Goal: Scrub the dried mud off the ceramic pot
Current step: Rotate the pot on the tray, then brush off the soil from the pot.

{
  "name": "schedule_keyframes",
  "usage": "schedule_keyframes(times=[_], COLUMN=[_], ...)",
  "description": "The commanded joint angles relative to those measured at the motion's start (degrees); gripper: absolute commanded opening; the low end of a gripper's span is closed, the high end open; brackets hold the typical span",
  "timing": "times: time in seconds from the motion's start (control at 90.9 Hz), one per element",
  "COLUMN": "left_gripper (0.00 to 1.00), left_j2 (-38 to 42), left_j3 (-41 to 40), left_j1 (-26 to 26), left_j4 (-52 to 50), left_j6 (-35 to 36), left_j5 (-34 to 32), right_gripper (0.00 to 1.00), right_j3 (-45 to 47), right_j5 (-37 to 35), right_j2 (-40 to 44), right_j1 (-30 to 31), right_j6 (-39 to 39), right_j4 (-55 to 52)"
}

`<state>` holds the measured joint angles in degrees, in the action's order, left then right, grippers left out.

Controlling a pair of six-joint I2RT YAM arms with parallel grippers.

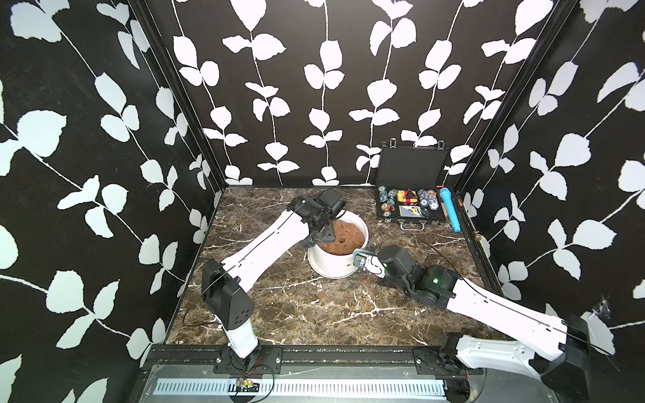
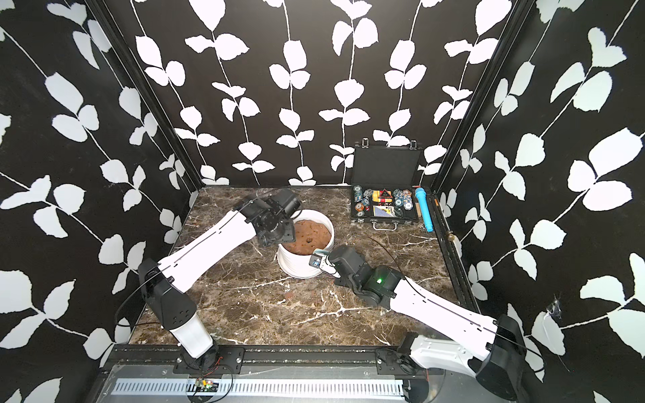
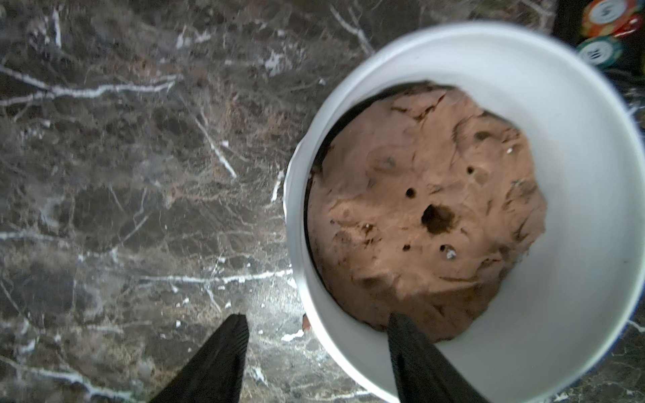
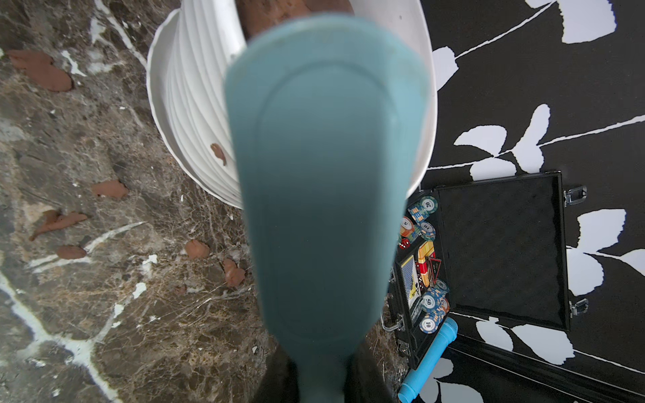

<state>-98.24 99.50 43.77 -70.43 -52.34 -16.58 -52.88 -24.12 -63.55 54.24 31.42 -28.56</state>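
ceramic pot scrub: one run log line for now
left claw: open over ceramic pot rim | right claw: shut on teal brush | dried mud: blotch on wall

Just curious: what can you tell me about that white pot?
The ceramic pot is white, glossy, cylindrical, with horizontal ribs round its wall. It stands upright on the marble table, holding a brown soil mound with a pit. One blotch of dried mud clings to its wall. The left gripper, jaws open, straddles its rim; a teal scrubber is at its wall.
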Motion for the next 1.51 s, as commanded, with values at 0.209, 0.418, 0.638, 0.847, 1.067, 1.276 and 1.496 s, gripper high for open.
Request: schedule_keyframes(times=[0.209, 0.418, 0.638, 0.847, 1.067, 1.276, 1.496], left_gripper=[0.59, 0.25, 0.0, 0.0, 0.0, 0.0, 0.0], left_j2=[1.2, 0.44, -1.29, -4.41, -7.71, -8.73, -8.52], left_j3=[-8.12, -7.45, -6.77, -0.97, 3.16, 4.89, 4.12], left_j1=[1.83, 2.0, 1.94, 1.2, -0.31, -1.14, -1.36], left_j4=[2.62, 2.63, 2.64, -0.62, 0.69, 0.81, 0.93], left_j6=[-15.51, -14.79, -12.02, -6.8, 0.18, 1.8, 1.89], left_j5=[1.64, 1.0, 0.19, -2.59, -3.29, -3.52, -3.07], right_gripper=[0.0, 0.0, 0.0, 0.0, 0.0, 0.0, 0.0], right_j3=[-0.18, 0.15, 0.38, 1.33, 5.25, -1.57, -6.54], right_j5=[0.77, 1.24, 4.82, 1.97, -14.34, -32.17, -37.65], right_j2=[3.45, 3.71, 4.07, 1.62, -3.2, -18.65, -25.9], right_j1=[-1.2, -1.31, -1.31, 4.23, 16.68, 18.95, 20.64], right_j6=[0.37, 0.4, 0.64, 3.18, 4.19, 0.31, -4.32], right_j4=[0.34, 0.51, 0.1, 0.52, 7.17, 6.79, 4.67])
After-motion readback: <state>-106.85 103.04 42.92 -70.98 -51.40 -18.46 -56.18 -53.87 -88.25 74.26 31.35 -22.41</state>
